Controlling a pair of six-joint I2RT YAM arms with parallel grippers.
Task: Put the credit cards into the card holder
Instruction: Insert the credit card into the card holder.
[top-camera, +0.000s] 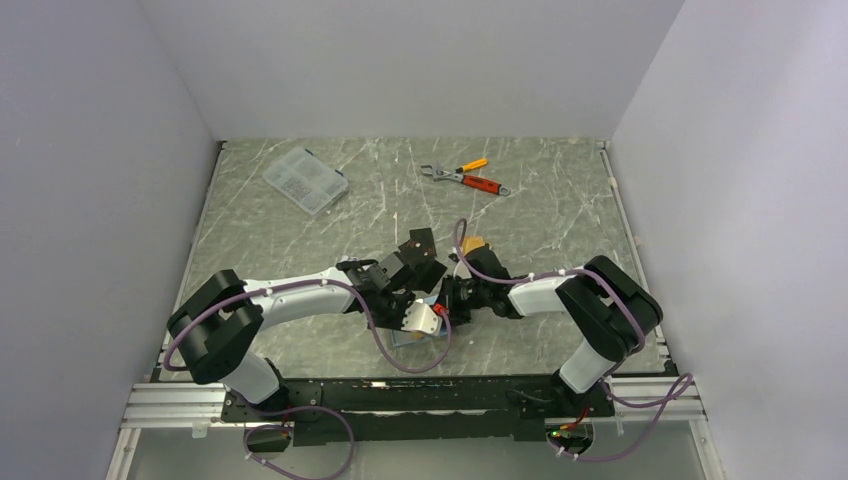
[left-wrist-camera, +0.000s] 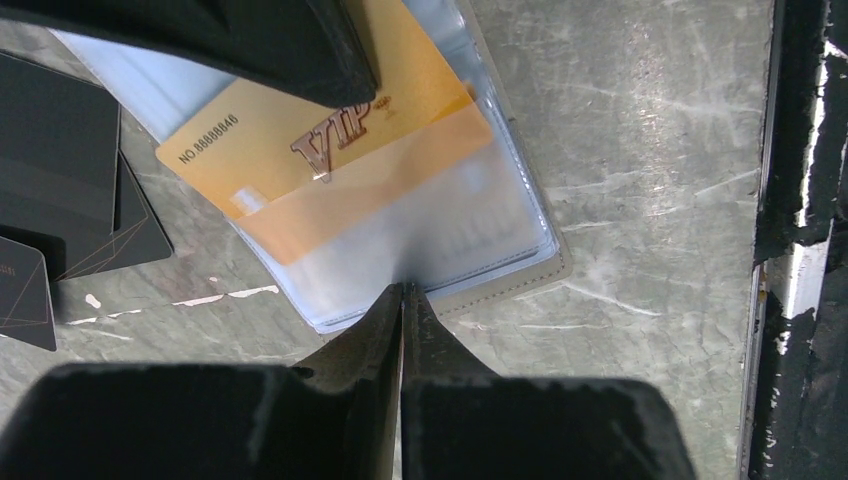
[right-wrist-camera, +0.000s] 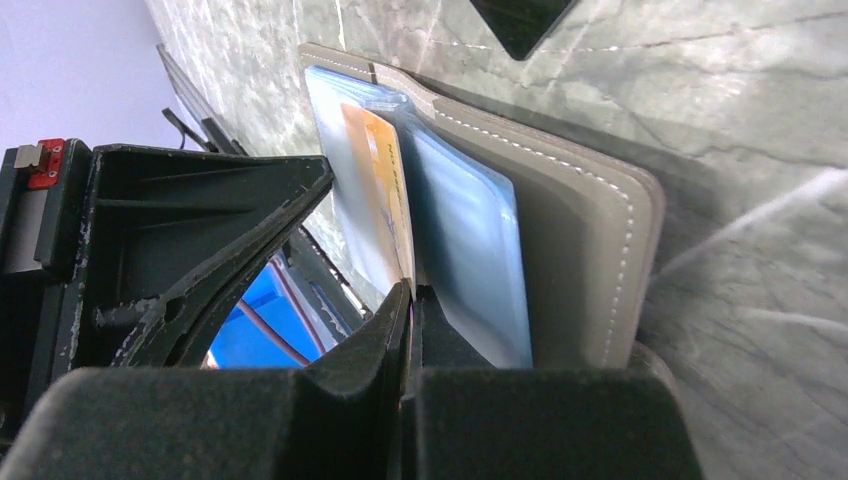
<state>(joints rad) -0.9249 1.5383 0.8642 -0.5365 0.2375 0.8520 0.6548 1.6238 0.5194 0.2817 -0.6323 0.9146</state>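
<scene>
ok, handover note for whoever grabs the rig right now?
Left claw: shut, seemingly pinching the clear sleeve edge of the card holder.
Right claw: shut, apparently on the gold card.
That card is partway into a sleeve, not seated.
The black cards lie loose on the table beside the holder.
Done: nothing fully in.
Left: seat the gold one, then the black ones.

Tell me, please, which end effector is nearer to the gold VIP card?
Right. The right end effector is shut on the gold VIP card's free end; the left end effector is shut at the card holder's opposite edge, just short of the card.
</scene>
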